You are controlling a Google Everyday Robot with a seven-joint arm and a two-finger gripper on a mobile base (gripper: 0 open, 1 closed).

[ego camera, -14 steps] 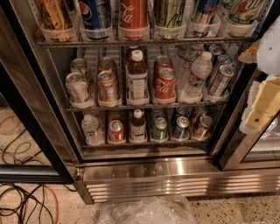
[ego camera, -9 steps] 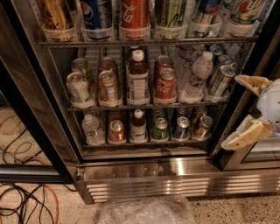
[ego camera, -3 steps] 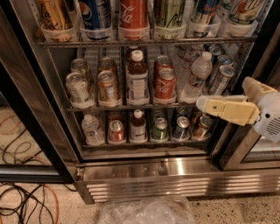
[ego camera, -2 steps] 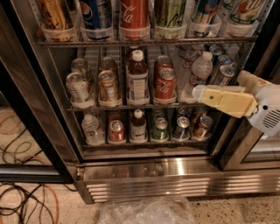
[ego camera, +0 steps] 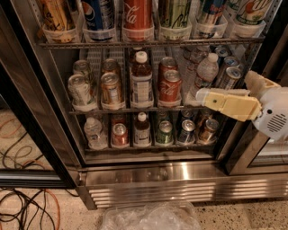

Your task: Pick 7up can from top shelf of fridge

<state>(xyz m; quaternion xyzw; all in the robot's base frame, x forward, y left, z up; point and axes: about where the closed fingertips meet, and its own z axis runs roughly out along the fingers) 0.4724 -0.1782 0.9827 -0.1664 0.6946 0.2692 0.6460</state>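
One lift is needed: the gripper (ego camera: 211, 99), which is fully open, is held well below the 7up can (ego camera: 250, 10).

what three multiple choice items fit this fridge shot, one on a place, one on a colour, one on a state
1. The gripper is A) far left B) at the right, level with the middle rack C) out of view.
2. The gripper's colour is A) black B) cream C) red.
3. The 7up can is A) upright on the top shelf B) in the gripper C) lying down.
B: its tip shows at middle-rack height. B: pale cream casing. A: it stands top right, untouched.
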